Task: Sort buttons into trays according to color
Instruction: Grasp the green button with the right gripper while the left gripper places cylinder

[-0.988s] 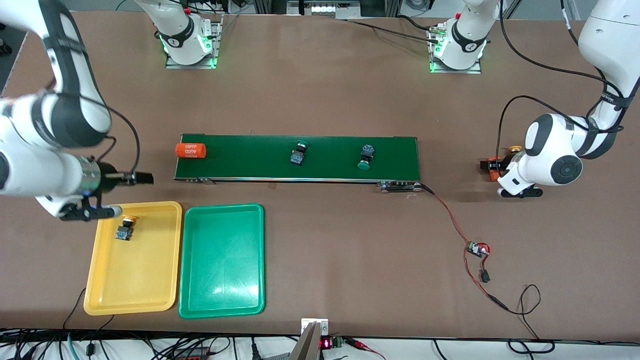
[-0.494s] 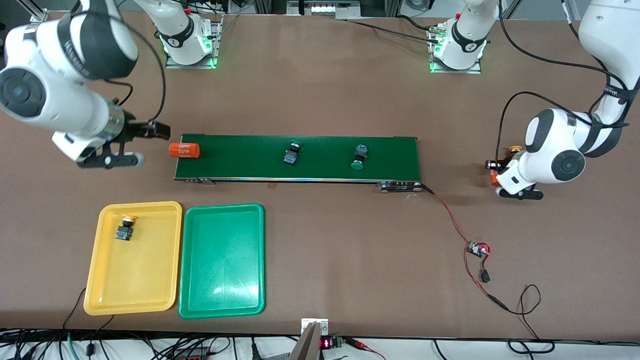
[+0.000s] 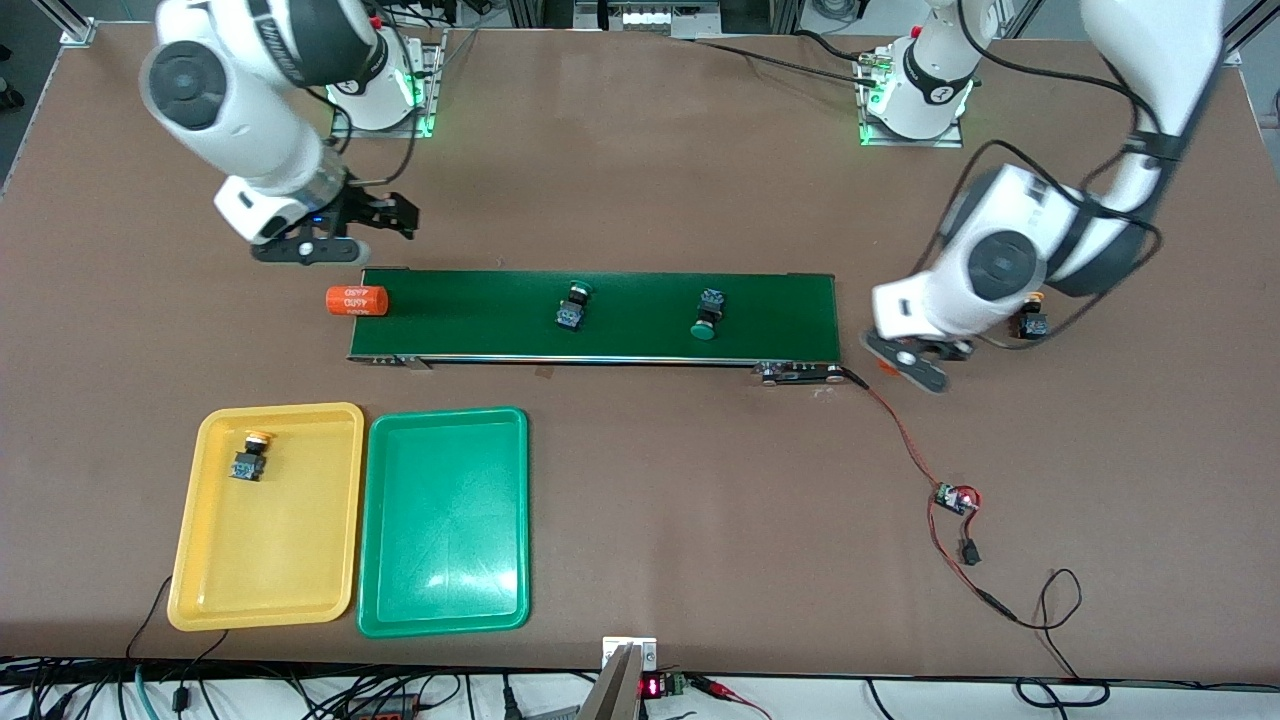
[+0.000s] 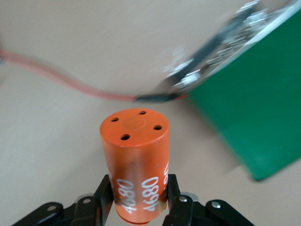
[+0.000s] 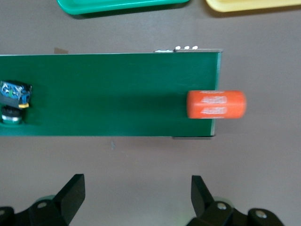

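On the brown table [image 3: 640,180], the green button [image 3: 570,305] nearest the right gripper [image 3: 385,215] lies on the belt [image 3: 470,320], body across it — toward the left arm's end from those spread, empty jaws hovering by the belt's corner. The left gripper [image 4: 138,190], off the belt's left-arm end, clamps a cylinder [image 4: 136,155].

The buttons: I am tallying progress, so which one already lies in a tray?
The yellow-capped button in the yellow tray. The two green-capped buttons lie on the conveyor belt; another yellow-capped one lies on the table near the left arm.
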Controlling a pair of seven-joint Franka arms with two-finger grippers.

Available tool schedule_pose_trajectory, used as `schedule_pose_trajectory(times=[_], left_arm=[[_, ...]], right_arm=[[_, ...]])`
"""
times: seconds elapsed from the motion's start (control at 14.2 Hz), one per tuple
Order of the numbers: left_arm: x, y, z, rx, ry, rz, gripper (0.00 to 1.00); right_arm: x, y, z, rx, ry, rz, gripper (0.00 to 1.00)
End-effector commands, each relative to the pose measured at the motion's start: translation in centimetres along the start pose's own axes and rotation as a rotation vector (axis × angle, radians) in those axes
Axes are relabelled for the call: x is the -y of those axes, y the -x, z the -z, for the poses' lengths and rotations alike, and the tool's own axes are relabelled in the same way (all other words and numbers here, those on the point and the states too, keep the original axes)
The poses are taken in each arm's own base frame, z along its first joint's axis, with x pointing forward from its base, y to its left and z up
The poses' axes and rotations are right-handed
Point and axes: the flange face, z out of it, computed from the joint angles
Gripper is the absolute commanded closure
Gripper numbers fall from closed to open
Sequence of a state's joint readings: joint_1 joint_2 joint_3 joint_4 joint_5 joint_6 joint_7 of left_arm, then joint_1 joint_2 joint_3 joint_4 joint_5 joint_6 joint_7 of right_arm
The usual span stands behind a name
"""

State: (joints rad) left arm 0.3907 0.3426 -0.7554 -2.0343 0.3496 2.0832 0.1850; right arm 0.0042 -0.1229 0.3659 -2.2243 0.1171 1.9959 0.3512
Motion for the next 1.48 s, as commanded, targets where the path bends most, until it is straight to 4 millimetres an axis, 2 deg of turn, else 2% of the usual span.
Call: schedule_pose_trajectory(times=[0.0,0.14,0.21,0.42,0.49,0.64,0.78,0.92,1.06,1.13,1.2,1.34,1.41], left_arm=[[-4.1,-1.3,1.1,-0.003,-0.023,-0.137,1.00],[-5.2,-2.2,1.2,-0.046,-0.025,-0.307,1.00],[-5.3,-2.5,1.1,-0.061,-0.026,-0.397,1.00],[-6.0,-3.6,0.6,-0.108,-0.044,-0.670,1.00],[-6.2,-3.9,-0.1,-0.113,-0.034,-0.703,1.00],[-7.9,-4.4,-0.7,-0.103,-0.034,-0.743,1.00],[-9.3,-4.6,-0.9,-0.078,-0.062,-0.796,1.00],[-9.8,-4.3,-1.7,-0.058,-0.062,-0.814,1.00],[-10.6,-4.3,-2.0,-0.050,-0.057,-0.827,0.98],[-10.6,-4.4,-2.5,-0.048,-0.046,-0.826,0.93],[-10.5,-4.4,-2.8,-0.046,-0.039,-0.820,0.79],[-9.7,-4.2,-3.3,-0.039,-0.033,-0.797,0.42],[-9.5,-4.2,-3.4,-0.037,-0.033,-0.802,0.00]], right_arm=[[3.5,0.8,-3.2,-0.021,-0.028,-0.074,0.00],[6.7,0.8,-5.3,-0.044,-0.057,-0.141,0.00],[7.6,0.5,-6.3,-0.046,-0.071,-0.183,0.00],[7.6,-1.1,-7.9,-0.025,-0.084,-0.254,0.00],[7.6,-1.3,-8.1,-0.025,-0.078,-0.244,0.00],[8.2,-2.0,-8.7,-0.021,-0.077,-0.231,0.00],[9.6,-2.5,-9.1,-0.037,-0.053,-0.179,0.00],[10.8,-2.7,-9.6,-0.038,-0.046,-0.149,0.00],[11.1,-3.0,-10.1,-0.046,-0.025,-0.124,0.00],[11.4,-3.0,-10.1,-0.056,-0.029,-0.126,0.00],[11.4,-3.1,-10.2,-0.060,-0.034,-0.127,0.00],[11.4,-3.5,-10.4,-0.074,-0.038,-0.123,0.00],[11.4,-3.9,-11.0,-0.075,-0.041,-0.123,0.00]])
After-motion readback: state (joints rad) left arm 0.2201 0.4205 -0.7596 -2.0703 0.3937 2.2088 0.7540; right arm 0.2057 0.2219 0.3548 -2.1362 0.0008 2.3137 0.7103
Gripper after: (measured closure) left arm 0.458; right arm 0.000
